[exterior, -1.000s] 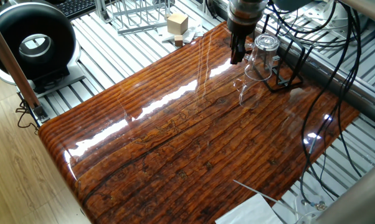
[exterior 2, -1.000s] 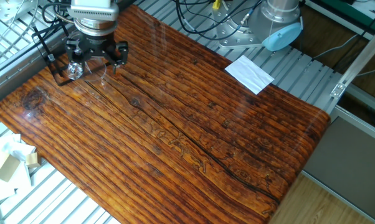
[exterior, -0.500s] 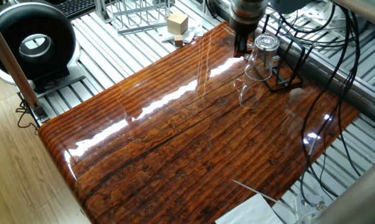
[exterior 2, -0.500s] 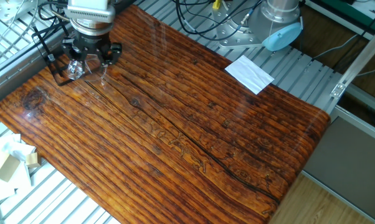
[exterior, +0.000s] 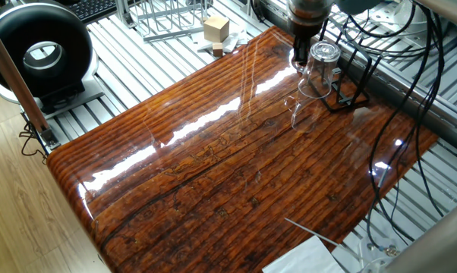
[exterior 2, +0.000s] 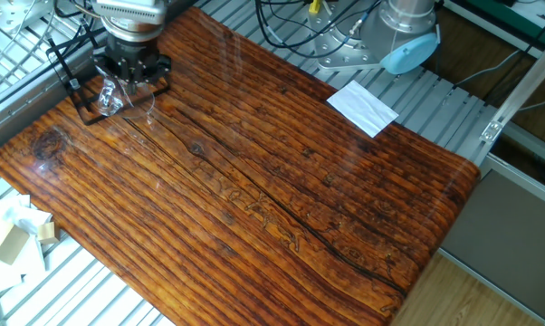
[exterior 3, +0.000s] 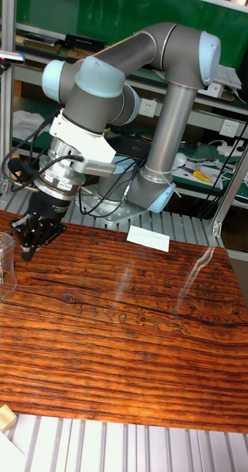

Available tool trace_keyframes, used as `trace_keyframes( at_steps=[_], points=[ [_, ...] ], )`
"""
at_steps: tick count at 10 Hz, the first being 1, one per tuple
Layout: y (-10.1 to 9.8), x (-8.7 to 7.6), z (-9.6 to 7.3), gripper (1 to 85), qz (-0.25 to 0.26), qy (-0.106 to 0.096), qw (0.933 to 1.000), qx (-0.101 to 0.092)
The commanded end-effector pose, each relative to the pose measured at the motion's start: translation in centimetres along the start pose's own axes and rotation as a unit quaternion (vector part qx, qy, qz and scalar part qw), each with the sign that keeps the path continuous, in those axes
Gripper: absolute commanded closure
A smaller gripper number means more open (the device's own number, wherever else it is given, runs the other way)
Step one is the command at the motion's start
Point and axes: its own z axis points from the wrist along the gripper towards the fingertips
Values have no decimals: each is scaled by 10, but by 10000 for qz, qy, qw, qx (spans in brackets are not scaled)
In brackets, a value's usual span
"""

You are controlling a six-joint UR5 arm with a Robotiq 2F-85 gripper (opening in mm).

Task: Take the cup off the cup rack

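The cup (exterior: pixel 319 72) is a clear glass mug sitting upside down on the cup rack (exterior: pixel 344 97), a thin black wire stand at the far edge of the wooden table (exterior: pixel 213 167). My gripper (exterior: pixel 299 59) hangs close beside the cup on its left, fingers pointing down and nearly shut. From the other side, the gripper (exterior 2: pixel 132 77) is just above and right of the cup (exterior 2: pixel 109 96), with the rack (exterior 2: pixel 66 71) behind it. In the tall view a small gap separates the gripper (exterior 3: pixel 39 240) from the cup (exterior 3: pixel 0 264). Nothing is between the fingers.
A silver wire frame (exterior: pixel 168 19) and a wooden block (exterior: pixel 215 29) sit beyond the table's far left corner. A black round device (exterior: pixel 42 49) stands at left. Cables (exterior: pixel 399 53) run behind the rack. White paper (exterior 2: pixel 363 107) lies near the robot base (exterior 2: pixel 399 27).
My gripper has moved toward the cup and the table's far edge, closing most of the gap. The cup and rack have not moved.
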Motion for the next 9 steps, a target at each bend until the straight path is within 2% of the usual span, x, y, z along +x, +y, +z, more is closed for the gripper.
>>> trace_keyframes(
  at_steps=[1,2,3,5,6,8,9],
  points=[
    [-18,-2,9,843,42,-14,9997,237],
    [-29,-3,12,843,-2,23,9990,443],
    [-35,-2,12,843,-67,75,9983,569],
    [-45,-5,9,780,-315,103,9964,776],
    [-46,-9,8,670,-430,93,9956,822],
    [-40,-18,10,593,-496,78,9954,821],
    [-40,-20,13,517,-601,82,9948,815]
  ],
)
